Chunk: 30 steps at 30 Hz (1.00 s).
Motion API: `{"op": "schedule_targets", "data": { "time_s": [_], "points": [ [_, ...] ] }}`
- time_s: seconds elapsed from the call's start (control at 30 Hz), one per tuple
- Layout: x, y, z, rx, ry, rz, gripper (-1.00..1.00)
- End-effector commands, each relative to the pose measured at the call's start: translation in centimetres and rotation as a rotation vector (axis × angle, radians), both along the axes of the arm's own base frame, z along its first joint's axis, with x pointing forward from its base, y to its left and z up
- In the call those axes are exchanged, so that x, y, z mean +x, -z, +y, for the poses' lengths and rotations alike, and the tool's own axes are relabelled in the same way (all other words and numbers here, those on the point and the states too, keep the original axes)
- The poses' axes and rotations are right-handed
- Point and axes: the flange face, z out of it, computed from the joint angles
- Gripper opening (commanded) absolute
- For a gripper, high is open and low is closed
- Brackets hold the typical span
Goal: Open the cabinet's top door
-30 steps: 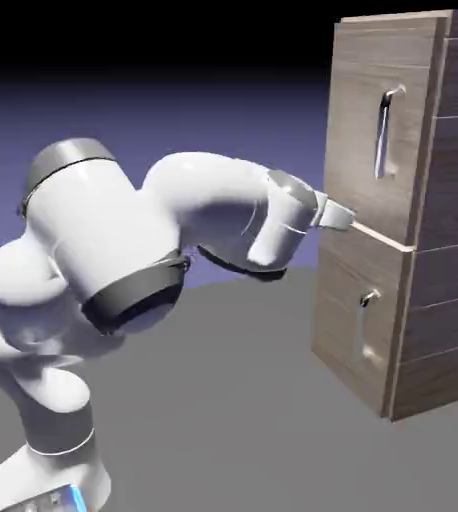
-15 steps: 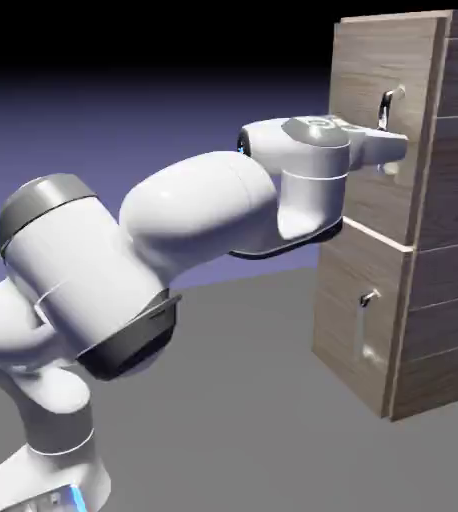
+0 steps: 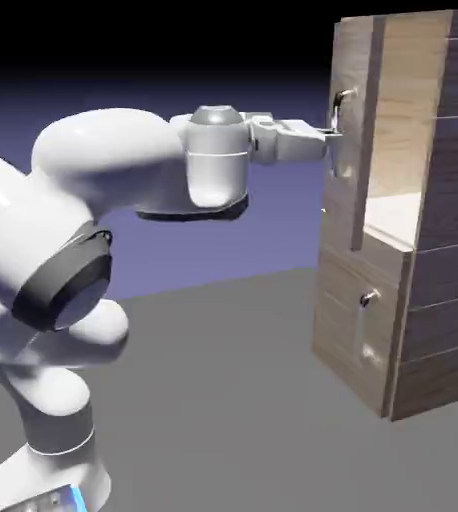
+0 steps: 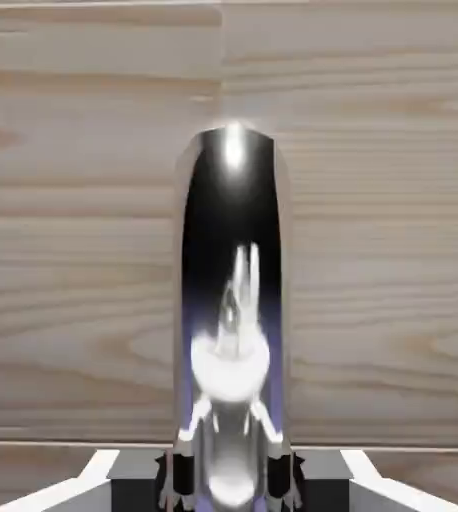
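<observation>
I see the gripper (image 3: pixel 331 135) pinched on the handle (image 3: pixel 339 130) of the top door (image 3: pixel 356 130), on the cabinet (image 3: pixel 428 300) upper front. Door swung partly open, long axis vertical, face turned leftward; pale inside shows. Hand view: handle (image 4: pixel 231 300) between fingertips (image 4: pixel 180 470).

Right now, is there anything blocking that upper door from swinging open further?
Nothing visible does. The gripper is at the handle of the top door, which stands partly open, with only bare table in front of the cabinet.
</observation>
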Motion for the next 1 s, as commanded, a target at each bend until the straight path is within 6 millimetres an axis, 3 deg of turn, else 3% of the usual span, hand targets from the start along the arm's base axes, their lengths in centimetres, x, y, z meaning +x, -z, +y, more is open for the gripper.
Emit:
{"op": "schedule_targets", "data": {
  "time_s": [0.0,0.47,0.97],
  "points": [
    [-0.4,0.0,0.6,0.0,0.029,0.0,-1.0],
    [-4.0,0.0,11.6,0.0,0.471,0.0,-1.0],
    [-2.7,0.0,23.0,0.0,0.909,0.0,-1.0]
  ]
}}
